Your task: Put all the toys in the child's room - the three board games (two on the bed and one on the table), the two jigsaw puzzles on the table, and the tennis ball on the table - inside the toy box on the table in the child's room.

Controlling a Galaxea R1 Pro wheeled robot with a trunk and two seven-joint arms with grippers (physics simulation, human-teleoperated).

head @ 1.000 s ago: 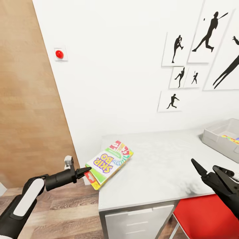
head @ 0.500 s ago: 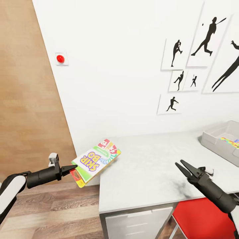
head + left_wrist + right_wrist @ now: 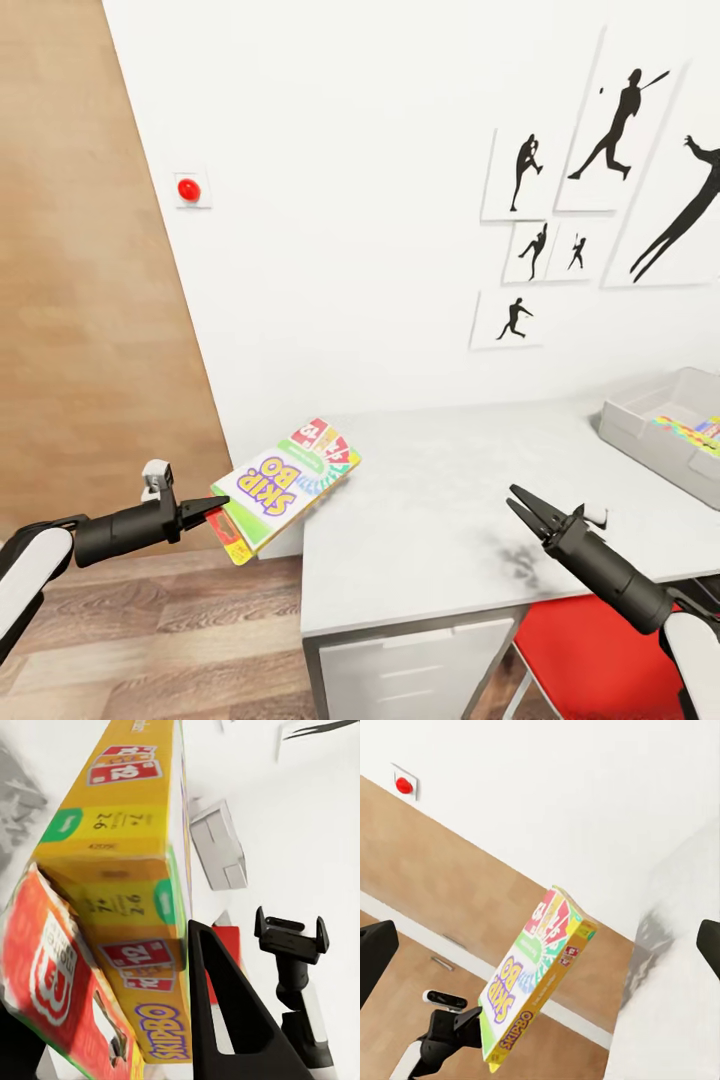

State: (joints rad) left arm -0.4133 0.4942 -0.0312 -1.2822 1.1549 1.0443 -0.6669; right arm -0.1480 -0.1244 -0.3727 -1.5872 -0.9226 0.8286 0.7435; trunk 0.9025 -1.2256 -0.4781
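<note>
Head view, grey table, white wall, wood floor

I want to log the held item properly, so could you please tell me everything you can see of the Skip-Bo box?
The Skip-Bo box is a flat rectangular game carton, cardboard by its look, with a white and green face, purple "SKIP BO" lettering, a fan of coloured cards and yellow and red edges. The left gripper has its jaws shut on one end, holding it tilted in the air at the left edge of the table, partly over the floor. Whether it touches the tabletop cannot be told.
</note>
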